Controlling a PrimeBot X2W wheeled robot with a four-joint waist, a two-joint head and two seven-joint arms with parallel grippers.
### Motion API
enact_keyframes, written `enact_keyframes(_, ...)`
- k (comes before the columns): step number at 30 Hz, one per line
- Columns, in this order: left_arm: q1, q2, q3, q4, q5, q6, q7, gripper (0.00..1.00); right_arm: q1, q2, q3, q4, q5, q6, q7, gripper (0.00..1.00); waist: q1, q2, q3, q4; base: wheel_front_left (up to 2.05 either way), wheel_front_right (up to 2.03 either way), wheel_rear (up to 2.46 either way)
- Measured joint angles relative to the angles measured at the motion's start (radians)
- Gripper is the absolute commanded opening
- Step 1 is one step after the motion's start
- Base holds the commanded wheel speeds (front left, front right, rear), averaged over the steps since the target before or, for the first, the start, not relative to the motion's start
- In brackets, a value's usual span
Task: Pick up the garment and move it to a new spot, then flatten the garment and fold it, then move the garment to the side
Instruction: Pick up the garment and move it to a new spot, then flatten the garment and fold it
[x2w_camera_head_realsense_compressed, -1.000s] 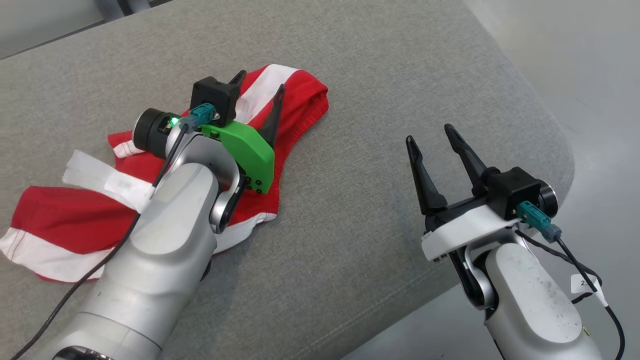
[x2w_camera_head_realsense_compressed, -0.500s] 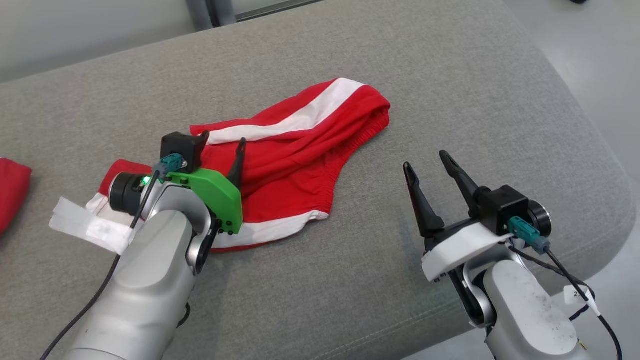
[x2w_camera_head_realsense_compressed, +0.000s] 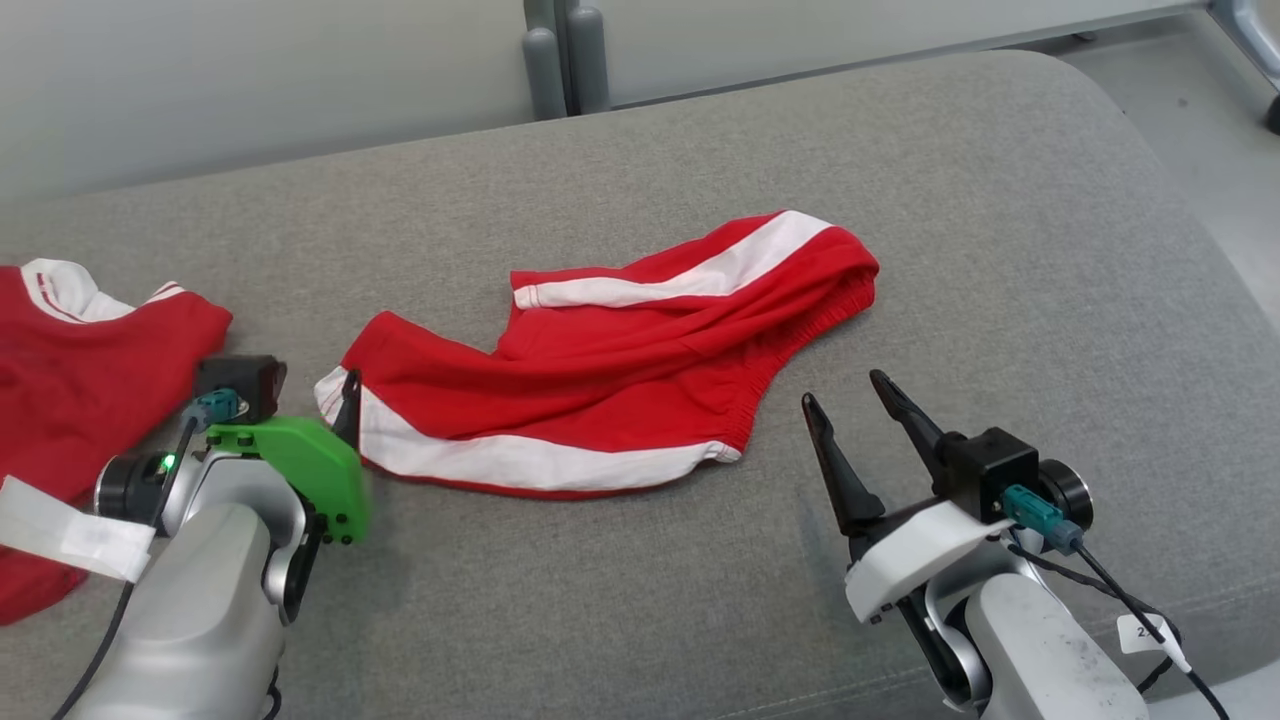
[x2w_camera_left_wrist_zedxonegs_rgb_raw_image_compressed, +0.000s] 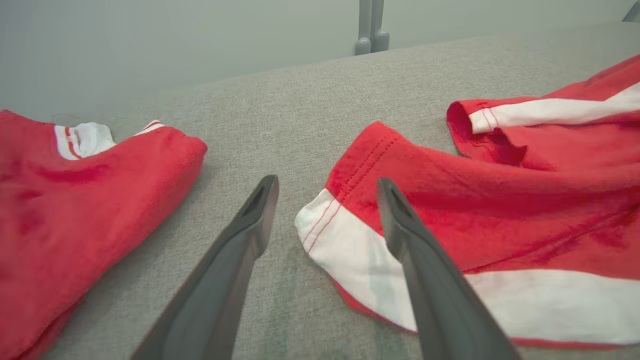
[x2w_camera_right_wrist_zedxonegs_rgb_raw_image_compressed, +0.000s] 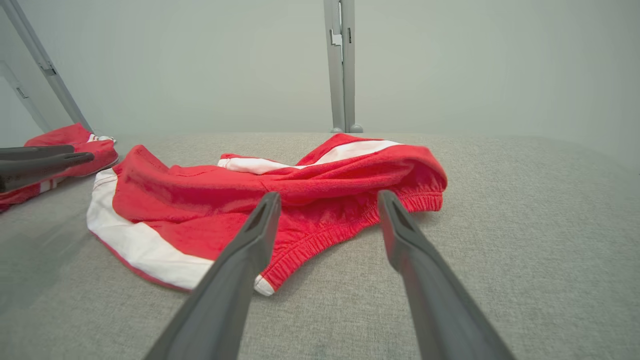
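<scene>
Head view: backing the left end effector (x2w_camera_head_realsense_compressed: 305, 388) off the red shorts (x2w_camera_head_realsense_compressed: 620, 400) since a second ago, when hovering over the fabric. Now parking it just beside the left leg hem, fingers apart, gripping nothing. Also panning the head camera, so not counting the whole-frame shift as cloth movement. Keeping the right end effector (x2w_camera_head_realsense_compressed: 843, 390) spread wide and empty, near the waistband side, not touching. Judging the move-to-a-new-spot step done, flattening coming next. Seeing the shorts lying around the middle of the grey surface (x2w_camera_head_realsense_compressed: 620, 620), rumpled, one leg folded over, white side stripes showing. Noting a second red garment (x2w_camera_head_realsense_compressed: 80, 370) at far left, apart from the shorts.

Left wrist view: framing the white-striped hem corner between the open fingers, right finger overlapping it in view, contact unclear.

Right wrist view: aiming at the elastic waistband, bunched and humped, fingers spread, stopping short of the cloth.
</scene>
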Motion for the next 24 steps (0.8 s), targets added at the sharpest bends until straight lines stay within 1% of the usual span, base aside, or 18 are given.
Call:
enact_keyframes(2,0.01,0.011,0.0,0.009,-0.001,-0.003,0.009,1.0,0.0,0.0,0.004,0.002,-0.003,0.004,0.0,1.0,0.0,0.0,-0.011,0.011,0.0,0.0,0.0)
enact_keyframes(5,0.019,0.024,-0.003,0.012,-0.001,-0.023,0.022,1.0,0.0,0.0,0.014,0.006,-0.006,0.013,0.0,1.0,0.0,0.0,-0.022,0.02,0.0,0.0,0.0)
enact_keyframes(7,0.022,0.025,-0.006,0.014,-0.001,-0.036,0.026,1.0,0.0,0.0,0.02,0.006,-0.012,0.014,0.0,1.0,0.0,0.0,-0.023,0.019,0.0,0.0,0.0)
enact_keyframes(9,0.022,0.025,-0.008,0.014,-0.003,-0.037,0.03,1.0,0.0,0.0,0.021,0.006,-0.012,0.016,0.0,1.0,0.0,0.0,-0.022,0.017,0.0,0.0,0.0)
enact_keyframes(14,0.022,0.026,-0.014,0.014,-0.007,-0.053,0.035,1.0,0.0,-0.004,0.024,0.006,-0.03,0.022,0.0,1.0,0.0,0.0,-0.009,0.004,0.0,0.0,0.0)
enact_keyframes(18,0.022,0.03,-0.013,0.017,-0.007,-0.054,0.043,1.0,-0.001,-0.008,0.024,0.005,-0.032,0.025,0.0,1.0,0.0,0.0,0.007,-0.008,0.0,0.0,0.0)
enact_keyframes(24,0.01,0.063,-0.016,0.03,-0.006,-0.063,0.052,1.0,-0.003,-0.009,0.025,0.0,-0.039,0.03,0.0,1.0,0.0,0.0,0.037,-0.03,0.0,0.0,0.0)
